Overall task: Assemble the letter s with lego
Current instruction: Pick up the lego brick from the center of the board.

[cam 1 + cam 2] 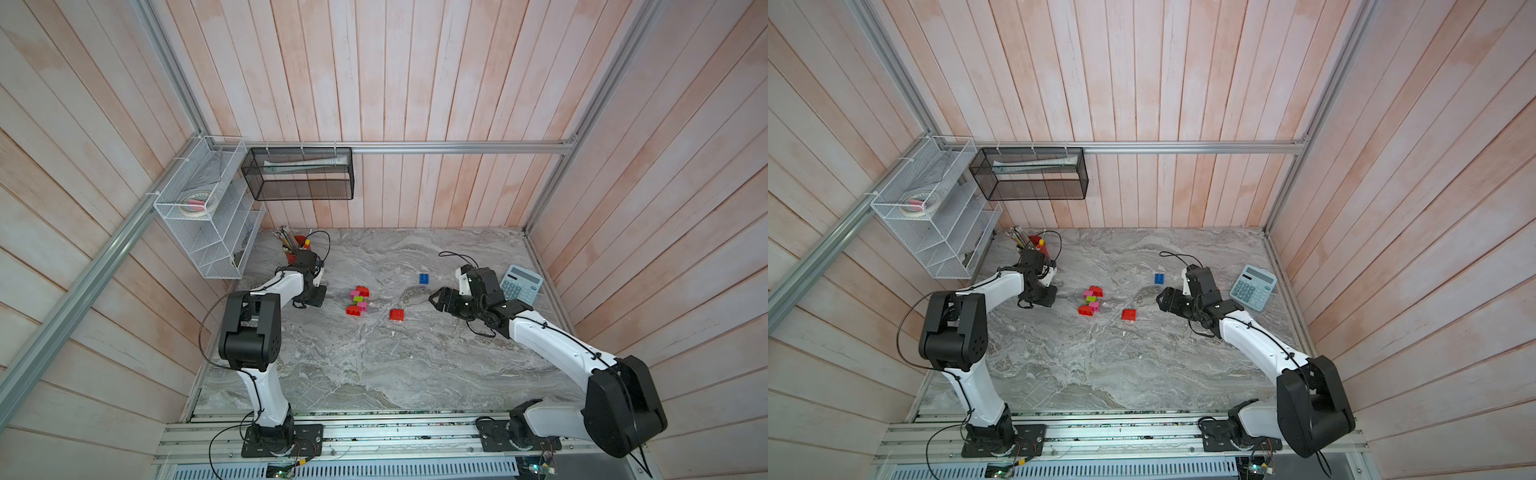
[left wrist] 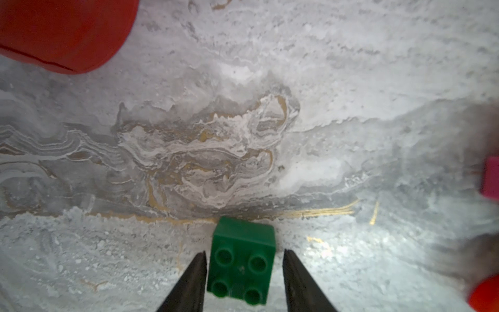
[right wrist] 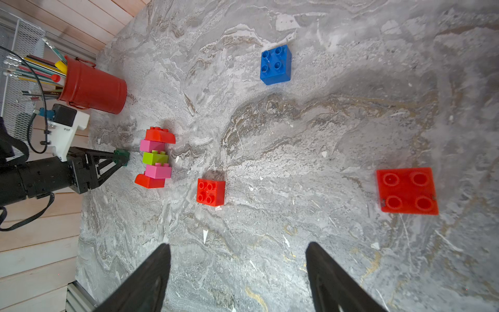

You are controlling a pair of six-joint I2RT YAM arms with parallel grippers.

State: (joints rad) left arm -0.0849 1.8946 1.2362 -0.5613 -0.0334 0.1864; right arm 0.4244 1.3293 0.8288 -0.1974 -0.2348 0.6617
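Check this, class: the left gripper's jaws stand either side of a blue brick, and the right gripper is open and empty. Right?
Wrong colour. The left wrist view shows the left gripper straddling a dark green brick, not a blue one; the blue brick lies apart on the table. The right gripper is open and empty.

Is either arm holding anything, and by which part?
Nothing is gripped yet. The left end effector straddles the dark green brick at its side walls, a gap showing; the right end effector is empty.

pale pink plank walls (image 1: 415, 83) surround a grey marble tabletop (image 1: 374, 365)
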